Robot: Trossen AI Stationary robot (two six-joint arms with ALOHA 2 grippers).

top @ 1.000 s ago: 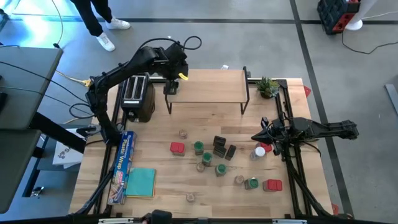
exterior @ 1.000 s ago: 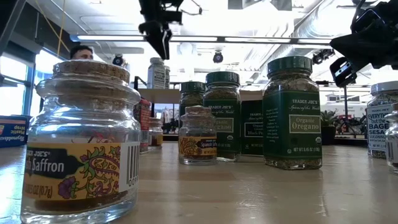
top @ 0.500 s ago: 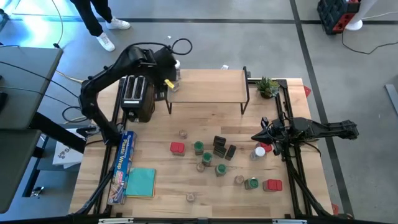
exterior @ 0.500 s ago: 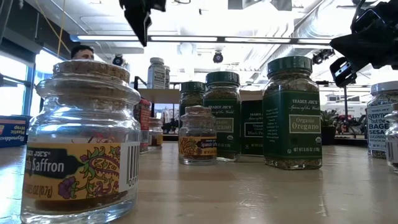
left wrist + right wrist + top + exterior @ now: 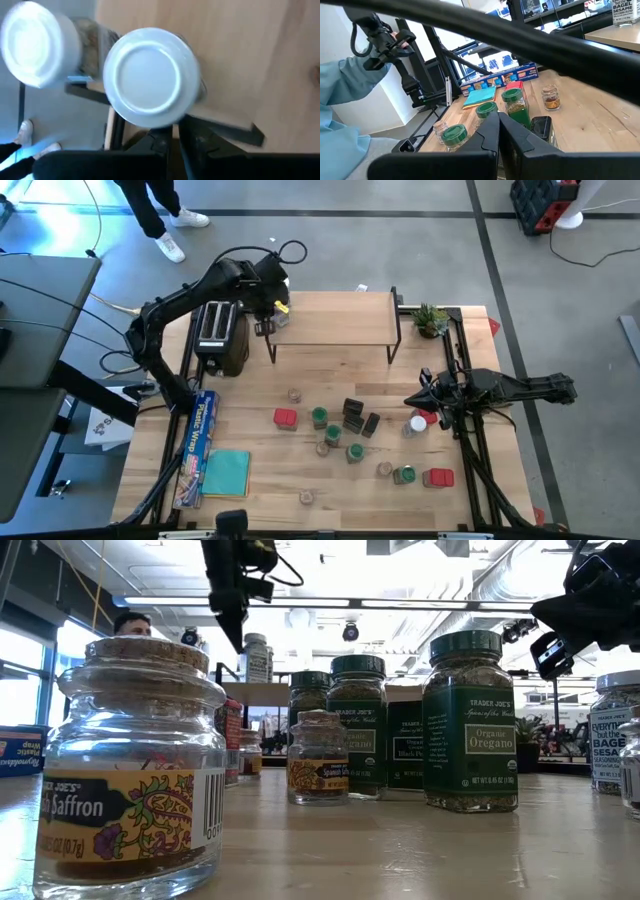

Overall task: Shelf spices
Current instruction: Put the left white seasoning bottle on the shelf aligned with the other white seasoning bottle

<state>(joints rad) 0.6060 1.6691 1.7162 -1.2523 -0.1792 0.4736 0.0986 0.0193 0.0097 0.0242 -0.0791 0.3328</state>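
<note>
1. Hanging above the left end of the shelf [image 5: 335, 319], the left gripper [image 5: 266, 325] has its fingers [image 5: 161, 145] drawn almost together with nothing between them.
2. Just ahead of those fingers, the left wrist view looks down on two white-lidded jars [image 5: 149, 76], one right at the fingertips and a second [image 5: 35, 44] beside it at the shelf's corner edge.
3. From overhead only one of these jars [image 5: 281, 313] can be made out beside the gripper; the arm hides the rest.
4. At table height, one white-lidded jar [image 5: 256, 657] stands upright on the shelf, with the left gripper [image 5: 228, 620] pointing downward just beside it and apart from it.
5. Behind the fingers, the left arm bends back over the toaster [image 5: 221, 333] toward its base at the table's left edge.
6. Well away on the other side, the right gripper [image 5: 412, 400] waits with fingers [image 5: 490, 131] pressed together and empty, its arm stretched level from the table's right edge.
7. Ahead of the right fingers, the right wrist view shows green-lidded jars [image 5: 515, 104] and a black box [image 5: 540, 127] on the table [image 5: 250, 390]; overhead these sit in a loose cluster [image 5: 335, 430] with red tins [image 5: 286, 418].
8. The low view makes a jar label legible: "Organic Oregano" [image 5: 470, 723].
</note>
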